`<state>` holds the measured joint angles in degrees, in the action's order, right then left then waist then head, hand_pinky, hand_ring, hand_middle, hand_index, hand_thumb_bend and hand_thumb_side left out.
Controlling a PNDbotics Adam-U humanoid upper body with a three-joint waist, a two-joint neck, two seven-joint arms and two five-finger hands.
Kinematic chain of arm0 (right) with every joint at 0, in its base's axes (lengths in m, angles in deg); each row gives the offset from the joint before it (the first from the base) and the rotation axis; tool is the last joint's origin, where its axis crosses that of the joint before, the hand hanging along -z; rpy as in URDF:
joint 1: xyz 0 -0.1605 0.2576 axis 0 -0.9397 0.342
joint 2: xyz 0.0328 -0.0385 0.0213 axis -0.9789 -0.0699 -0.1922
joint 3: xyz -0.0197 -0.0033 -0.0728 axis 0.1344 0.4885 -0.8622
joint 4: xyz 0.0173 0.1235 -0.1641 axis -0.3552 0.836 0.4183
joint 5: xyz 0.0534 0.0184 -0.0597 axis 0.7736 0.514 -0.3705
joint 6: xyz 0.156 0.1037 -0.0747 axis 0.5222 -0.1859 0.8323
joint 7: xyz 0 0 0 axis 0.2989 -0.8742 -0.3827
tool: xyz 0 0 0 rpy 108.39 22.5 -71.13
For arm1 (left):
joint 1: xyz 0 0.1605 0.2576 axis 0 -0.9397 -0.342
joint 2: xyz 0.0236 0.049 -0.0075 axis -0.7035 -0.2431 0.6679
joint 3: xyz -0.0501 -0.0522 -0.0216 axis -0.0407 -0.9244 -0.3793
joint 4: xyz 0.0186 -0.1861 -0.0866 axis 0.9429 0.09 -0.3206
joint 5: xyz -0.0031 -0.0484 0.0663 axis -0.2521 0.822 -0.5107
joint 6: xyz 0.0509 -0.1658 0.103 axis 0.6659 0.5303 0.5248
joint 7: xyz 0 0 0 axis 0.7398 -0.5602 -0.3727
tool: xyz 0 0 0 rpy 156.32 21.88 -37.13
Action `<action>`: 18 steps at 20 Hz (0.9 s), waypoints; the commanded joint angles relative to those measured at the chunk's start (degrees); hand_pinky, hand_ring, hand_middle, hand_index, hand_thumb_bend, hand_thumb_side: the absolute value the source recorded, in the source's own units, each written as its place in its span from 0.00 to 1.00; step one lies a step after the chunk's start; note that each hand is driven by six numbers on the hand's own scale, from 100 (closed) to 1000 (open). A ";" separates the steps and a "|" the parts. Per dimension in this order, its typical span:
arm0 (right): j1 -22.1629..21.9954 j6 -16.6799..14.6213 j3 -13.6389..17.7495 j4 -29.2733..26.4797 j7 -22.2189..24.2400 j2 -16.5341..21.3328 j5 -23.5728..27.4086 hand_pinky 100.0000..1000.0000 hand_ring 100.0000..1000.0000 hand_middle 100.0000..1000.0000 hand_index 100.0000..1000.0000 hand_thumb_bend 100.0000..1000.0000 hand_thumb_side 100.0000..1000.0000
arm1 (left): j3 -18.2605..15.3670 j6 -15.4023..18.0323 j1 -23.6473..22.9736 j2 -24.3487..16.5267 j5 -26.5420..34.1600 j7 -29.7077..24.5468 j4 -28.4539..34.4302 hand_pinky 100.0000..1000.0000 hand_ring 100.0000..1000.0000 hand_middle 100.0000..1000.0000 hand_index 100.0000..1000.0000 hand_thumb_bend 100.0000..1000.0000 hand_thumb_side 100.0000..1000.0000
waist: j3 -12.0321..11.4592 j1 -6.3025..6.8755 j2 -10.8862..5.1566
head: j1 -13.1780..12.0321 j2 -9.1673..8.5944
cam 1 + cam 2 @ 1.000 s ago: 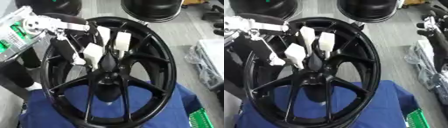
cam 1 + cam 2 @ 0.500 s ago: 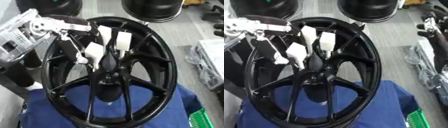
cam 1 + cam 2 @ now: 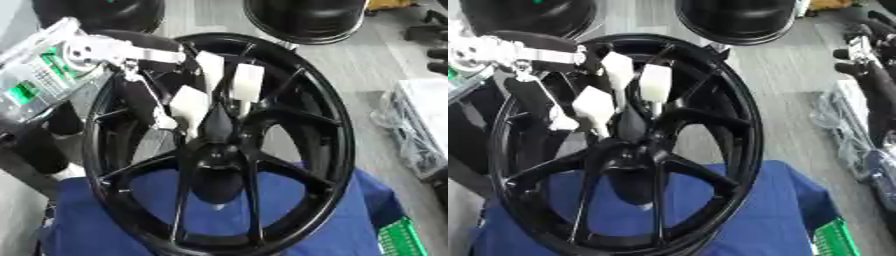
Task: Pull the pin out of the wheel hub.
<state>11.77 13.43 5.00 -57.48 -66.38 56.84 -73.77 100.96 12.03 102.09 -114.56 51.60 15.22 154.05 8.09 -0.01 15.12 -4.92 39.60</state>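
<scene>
A large black wheel hub [image 3: 302, 150] lies tilted on a blue cloth [image 3: 131, 200]. Its spokes meet at a raised dark centre [image 3: 217, 150]. I cannot pick out the pin as a separate part there. My left hand [image 3: 140, 65] comes in from the upper left and hangs over the upper spokes. Its white-tipped fingers [image 3: 189, 102] are spread and fairly straight, pointing down toward the centre and closed on nothing I can see. The lowest fingertip is just left of the hub centre. My right hand shows at the upper right edge.
Two black tyres [image 3: 306, 17] stand behind the hub on the grey floor. A crumpled clear plastic bag [image 3: 411, 120] lies to the right. A green crate corner [image 3: 402, 240] shows at the bottom right. Dark shapes [image 3: 872, 75] line the right edge.
</scene>
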 commanded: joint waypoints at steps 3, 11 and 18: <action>0.27 -0.26 0.57 -0.34 -0.01 0.74 -0.24 0.73 0.71 0.72 0.85 0.00 0.53 | -0.44 1.03 1.04 -0.73 -1.06 -0.29 0.78 0.61 0.44 0.44 0.48 0.15 0.00 | 0.04 -0.10 -0.91 | -0.07 -0.73; 0.08 -0.29 0.58 -0.21 -0.01 0.68 -0.16 0.73 0.71 0.72 0.85 0.00 0.54 | -0.91 3.31 1.14 -0.91 -6.12 3.04 3.12 0.51 0.34 0.35 0.40 0.26 0.00 | 0.01 -0.18 -0.85 | 0.00 -0.75; 0.05 -0.32 0.55 -0.16 0.08 0.67 -0.14 0.73 0.71 0.72 0.85 0.00 0.54 | -1.88 2.08 1.41 -1.47 -5.68 4.56 4.36 0.48 0.31 0.32 0.38 0.34 0.00 | -0.08 -0.21 -0.88 | 0.01 -0.76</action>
<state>11.36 13.34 5.00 -57.15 -66.38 56.82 -73.77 100.72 14.24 102.21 -114.59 45.90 19.21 157.30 8.05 -0.13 15.13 -4.93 39.60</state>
